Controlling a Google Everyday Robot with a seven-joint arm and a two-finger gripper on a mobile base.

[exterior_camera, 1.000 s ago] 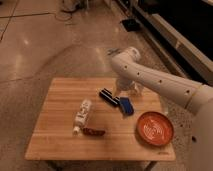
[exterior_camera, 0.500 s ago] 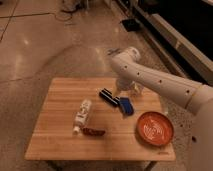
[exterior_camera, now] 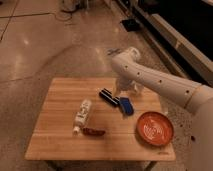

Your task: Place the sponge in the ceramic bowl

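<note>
The blue sponge [exterior_camera: 126, 106] lies on the wooden table [exterior_camera: 60, 130], just right of centre. A black ribbed bar [exterior_camera: 108, 96] sits against its upper left end. The orange-red ceramic bowl [exterior_camera: 155, 128] with pale swirl lines stands at the table's right front, empty. My white arm reaches in from the right, and its gripper [exterior_camera: 121, 95] hangs well above the sponge's far end, between the black bar and the sponge.
A white tube-like bottle [exterior_camera: 83, 114] lies left of centre, with a dark red item [exterior_camera: 93, 132] in front of it. The floor around the table is shiny concrete.
</note>
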